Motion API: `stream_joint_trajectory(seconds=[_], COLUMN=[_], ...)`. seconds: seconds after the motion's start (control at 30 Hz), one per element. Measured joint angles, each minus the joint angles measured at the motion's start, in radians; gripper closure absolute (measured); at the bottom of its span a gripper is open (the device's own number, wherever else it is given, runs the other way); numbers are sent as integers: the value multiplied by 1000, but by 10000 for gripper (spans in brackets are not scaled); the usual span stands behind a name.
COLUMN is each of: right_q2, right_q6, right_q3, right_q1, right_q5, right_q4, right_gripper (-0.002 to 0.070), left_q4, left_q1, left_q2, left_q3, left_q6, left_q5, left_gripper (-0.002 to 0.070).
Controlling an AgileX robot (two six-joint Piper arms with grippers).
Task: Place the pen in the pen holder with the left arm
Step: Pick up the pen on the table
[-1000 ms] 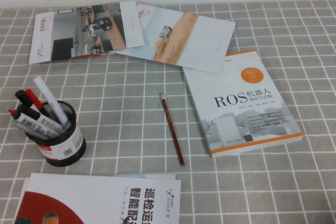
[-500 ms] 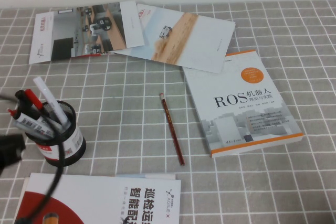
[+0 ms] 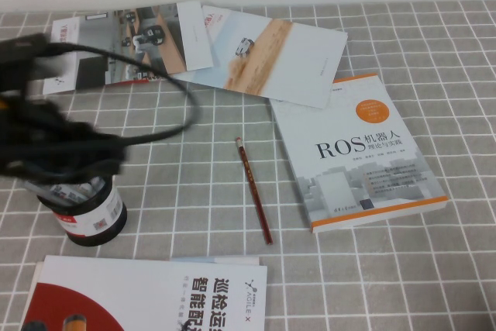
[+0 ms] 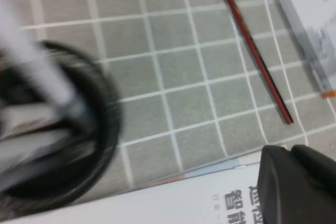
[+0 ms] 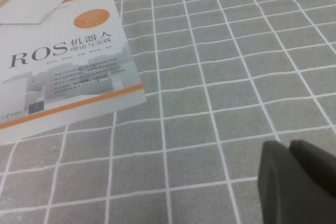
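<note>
The pen (image 3: 254, 191), a thin dark red stick with a pale tip, lies flat on the grey checked cloth at the table's middle, and it shows in the left wrist view (image 4: 254, 51). The pen holder (image 3: 91, 218), a black cup with a white label band, stands at the left and holds several markers; it is also in the left wrist view (image 4: 63, 145). My left arm (image 3: 66, 156) is a blurred black mass with a looping cable above the holder, covering its top. My left gripper (image 4: 289, 153) is shut and empty. My right gripper (image 5: 287, 148) is shut and empty over bare cloth, out of the high view.
A ROS book (image 3: 360, 160) lies just right of the pen. Two brochures (image 3: 124, 44) (image 3: 267, 56) lie at the back. A red and white brochure (image 3: 147, 296) lies at the front left, below the holder. Markers (image 4: 47, 77) stick out of the holder.
My left arm has come in from the left edge and moved up and right over the pen holder, its cable now looping across the back-left. Pen, holder and book have not moved.
</note>
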Motion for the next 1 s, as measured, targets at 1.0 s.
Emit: stream_joint_trajectory(seconds=[1.0], right_q2=[0], right_q6=[0], right_q3=[0], right_q1=[0], right_q5=[0], right_q4=[0], right_gripper=[691], left_q4=[291], left_q1=[-502], left_q2=[724], left_q3=[-653], left_q6=[-418], left_q5=[247], left_gripper=[678])
